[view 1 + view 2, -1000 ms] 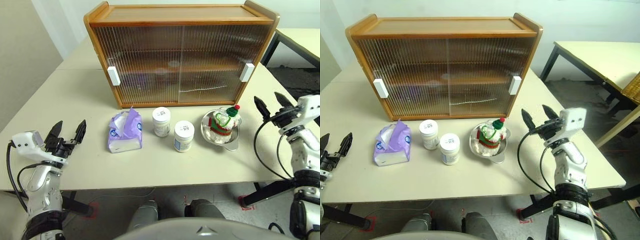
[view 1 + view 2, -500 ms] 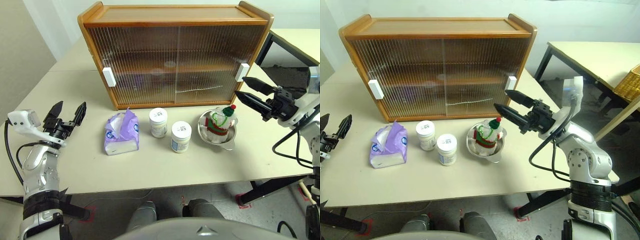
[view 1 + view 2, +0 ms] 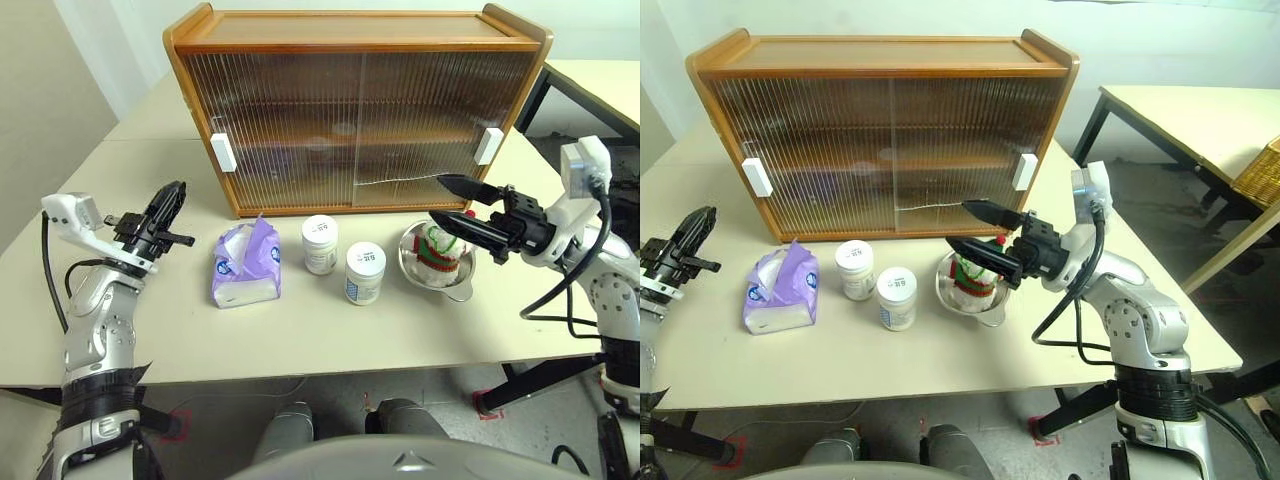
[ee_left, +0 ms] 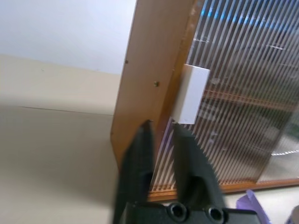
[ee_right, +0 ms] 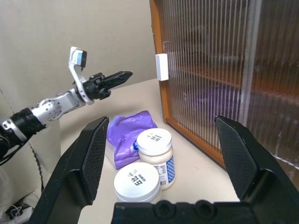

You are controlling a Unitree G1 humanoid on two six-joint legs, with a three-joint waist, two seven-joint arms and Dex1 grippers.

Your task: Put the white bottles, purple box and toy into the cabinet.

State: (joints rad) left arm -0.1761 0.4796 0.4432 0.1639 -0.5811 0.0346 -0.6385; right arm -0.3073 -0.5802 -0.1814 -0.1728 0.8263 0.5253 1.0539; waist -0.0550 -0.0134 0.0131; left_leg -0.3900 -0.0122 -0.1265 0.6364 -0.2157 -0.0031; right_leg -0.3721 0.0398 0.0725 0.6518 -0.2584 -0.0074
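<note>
The wooden cabinet (image 3: 360, 110) stands at the back of the table with both ribbed doors slid shut. In front of it lie the purple box (image 3: 243, 263), two white bottles (image 3: 321, 243) (image 3: 365, 272) and the toy (image 3: 438, 256), which sits in a steel bowl (image 3: 456, 286). My right gripper (image 3: 438, 198) is open and points left, hovering just over the toy and covering its top. My left gripper (image 3: 172, 203) is shut on nothing, in the air left of the purple box, aimed at the cabinet's left white handle (image 4: 190, 94).
The cabinet's right handle (image 3: 488, 146) is just behind my right gripper. A second table (image 3: 1185, 110) and a wicker basket (image 3: 1260, 170) stand off to the right. Bare tabletop (image 3: 300, 330) runs in front of the objects to the near edge.
My left gripper closed, rose and moved toward the cabinet. My right gripper, still open, swung left from over the right part of the table to above the bowl and toy.
</note>
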